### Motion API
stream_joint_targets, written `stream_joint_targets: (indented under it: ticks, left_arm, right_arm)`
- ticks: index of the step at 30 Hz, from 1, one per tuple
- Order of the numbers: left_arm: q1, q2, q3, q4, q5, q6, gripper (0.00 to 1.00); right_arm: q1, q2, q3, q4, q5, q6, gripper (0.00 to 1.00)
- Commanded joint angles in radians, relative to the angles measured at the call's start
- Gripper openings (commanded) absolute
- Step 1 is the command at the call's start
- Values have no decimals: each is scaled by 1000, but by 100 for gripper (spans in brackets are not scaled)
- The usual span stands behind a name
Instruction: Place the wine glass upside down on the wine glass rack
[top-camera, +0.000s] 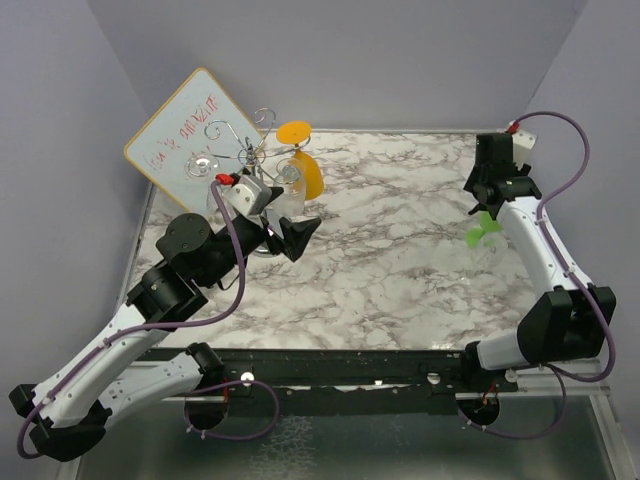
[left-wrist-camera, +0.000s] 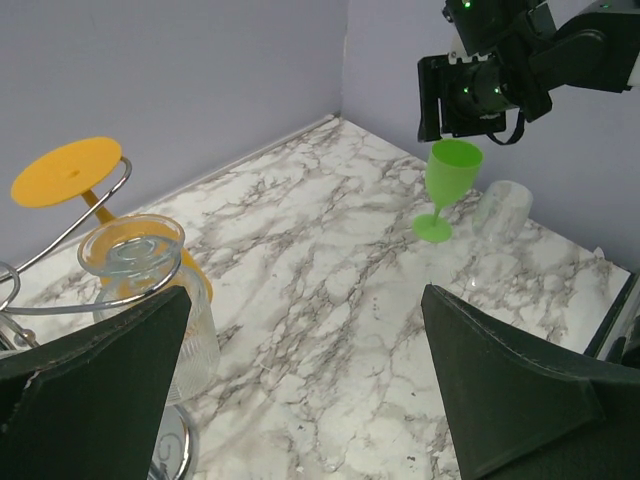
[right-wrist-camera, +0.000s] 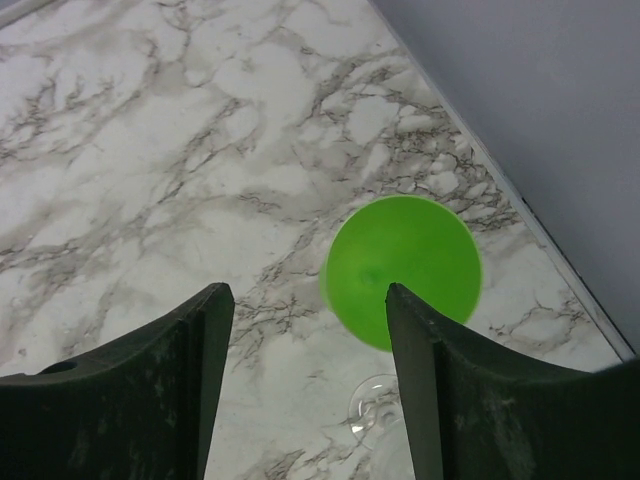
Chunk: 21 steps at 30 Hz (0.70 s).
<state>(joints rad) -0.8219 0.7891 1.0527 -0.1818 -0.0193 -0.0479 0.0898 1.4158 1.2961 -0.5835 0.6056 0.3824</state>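
Wine glass (left-wrist-camera: 448, 185), green, stands upright below my right gripper (right-wrist-camera: 310, 300), jaws parted around nothing.
My left gripper (left-wrist-camera: 305, 300) gapes wide, empty; the whiteboard (top-camera: 185, 125) carries red scrawl I cannot read.

- shiny chrome wire wine glass rack with curled arms (top-camera: 245, 152): one
- orange plastic wine glass (left-wrist-camera: 70, 172): one
- green plastic wine glass (left-wrist-camera: 451, 178): one
- clear glasses: three, two on the rack and one on the table
- white dry-erase board with red writing (top-camera: 185, 125): one
- black two-finger grippers: two, the left gripper (left-wrist-camera: 305, 295) and the right gripper (right-wrist-camera: 307, 295)
- grey-veined marble tabletop (top-camera: 400, 270): one
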Motion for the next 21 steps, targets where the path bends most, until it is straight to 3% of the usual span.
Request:
stream_joint_targets:
  ticks: [1, 9, 15, 21]
  left_arm:
    - [2, 1, 25, -13, -40, 1, 99]
    - [2, 31, 31, -2, -45, -37, 99]
    - [3, 47, 32, 30, -39, -108, 99]
    - [2, 55, -1, 170, -10, -240, 99]
  right_arm:
    - [-49, 35, -50, 13, -68, 5, 58]
    - [-69, 107, -85, 67, -217, -68, 31]
    - [-68, 74, -67, 86, -330, -111, 1]
    - [-42, -83, -104, 206, -540, -102, 1]
